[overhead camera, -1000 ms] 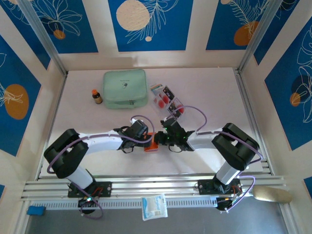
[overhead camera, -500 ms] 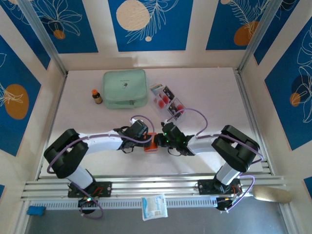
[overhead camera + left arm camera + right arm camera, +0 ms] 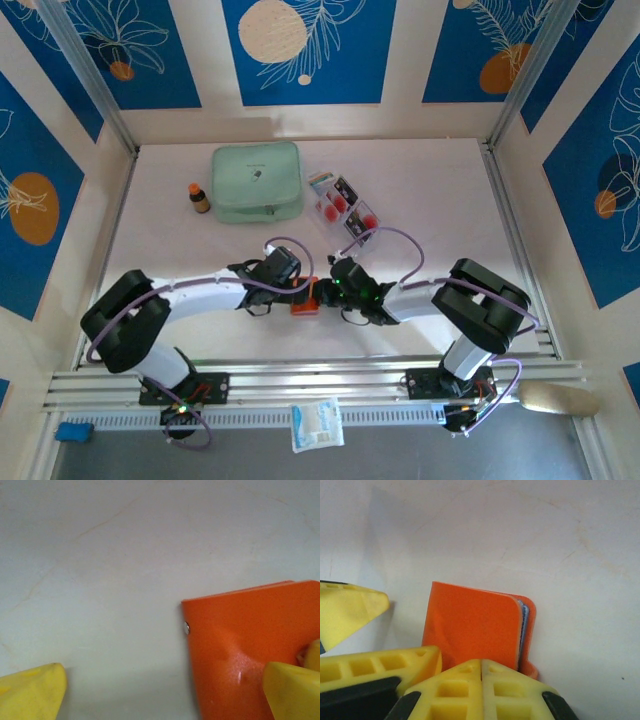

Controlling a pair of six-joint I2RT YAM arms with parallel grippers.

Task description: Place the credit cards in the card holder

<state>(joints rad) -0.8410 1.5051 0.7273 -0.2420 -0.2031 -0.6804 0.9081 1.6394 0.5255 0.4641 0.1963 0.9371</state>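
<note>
Shifting slightly toward the near edge, the right gripper point(image 3: 326, 292) now rests clenched, seemingly empty, against the folded holder point(image 3: 304, 299). We note the left gripper point(image 3: 292, 292) released, one finger pinning the holder between both grippers. We judge opening it comes next.

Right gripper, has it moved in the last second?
Yes. The right gripper shifted slightly toward the near edge, by the card holder.
</note>
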